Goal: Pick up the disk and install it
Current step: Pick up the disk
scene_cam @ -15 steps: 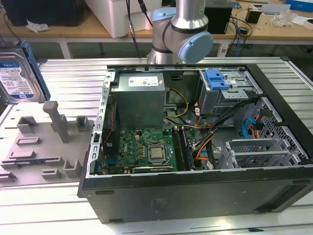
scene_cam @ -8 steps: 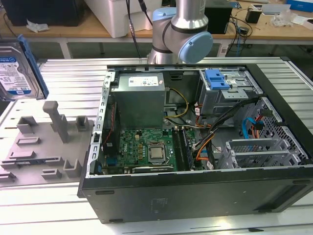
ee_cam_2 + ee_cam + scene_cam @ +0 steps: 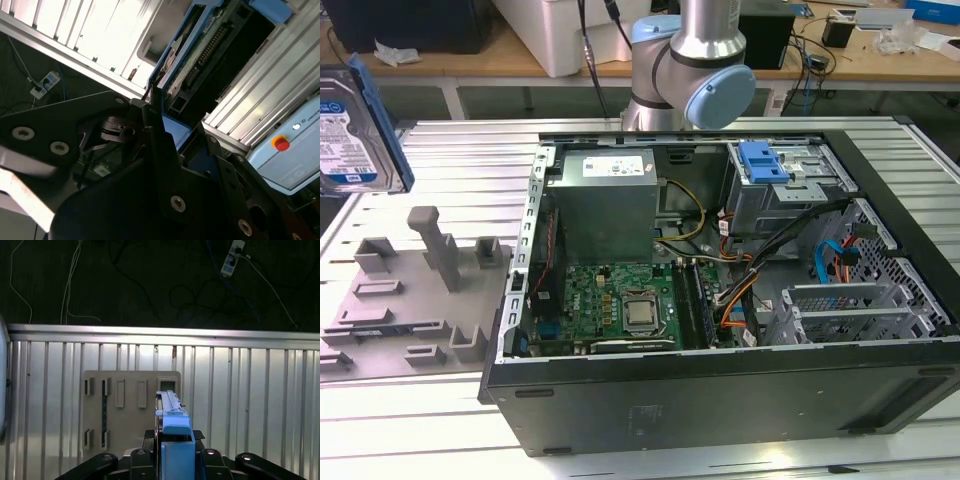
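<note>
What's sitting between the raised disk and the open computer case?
In the exterior view, a gray holder with upright posts sits on the slatted table between the disk and the computer case.

We find the disk raised clear of the counter at the exterior view's far left. It stands nearly upright on edge with a slight tilt, its silver face and white-and-blue label toward that camera and its blue carrier along the edge on the exterior view's right. In the first wrist view we see it edge-on, clamped in the tool; the second wrist view shows its circuit-board side inside the blue frame.
</note>
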Action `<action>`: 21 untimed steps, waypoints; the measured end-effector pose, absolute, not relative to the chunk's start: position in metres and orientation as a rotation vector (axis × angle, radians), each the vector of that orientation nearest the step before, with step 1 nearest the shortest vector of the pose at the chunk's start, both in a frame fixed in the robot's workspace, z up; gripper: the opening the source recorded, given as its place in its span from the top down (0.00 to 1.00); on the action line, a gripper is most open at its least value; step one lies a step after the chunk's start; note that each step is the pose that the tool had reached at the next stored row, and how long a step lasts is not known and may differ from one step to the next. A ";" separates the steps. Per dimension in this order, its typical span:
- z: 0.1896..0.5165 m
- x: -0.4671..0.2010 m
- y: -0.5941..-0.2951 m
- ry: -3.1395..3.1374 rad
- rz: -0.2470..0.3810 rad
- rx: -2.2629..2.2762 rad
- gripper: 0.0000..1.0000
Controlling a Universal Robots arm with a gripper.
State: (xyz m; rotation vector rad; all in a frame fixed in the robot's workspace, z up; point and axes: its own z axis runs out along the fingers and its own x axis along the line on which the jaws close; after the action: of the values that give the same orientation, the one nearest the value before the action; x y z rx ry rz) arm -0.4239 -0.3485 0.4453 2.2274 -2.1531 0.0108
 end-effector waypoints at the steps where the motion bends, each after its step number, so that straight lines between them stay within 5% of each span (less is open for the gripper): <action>1: 0.448 -0.424 -0.348 -2.153 0.012 2.227 0.63; 21: 0.470 -0.424 -0.348 -2.147 0.023 2.221 0.63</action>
State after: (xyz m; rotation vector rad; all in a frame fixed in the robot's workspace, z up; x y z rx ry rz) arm -0.4239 -0.3485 0.4702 2.2213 -2.1475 0.0231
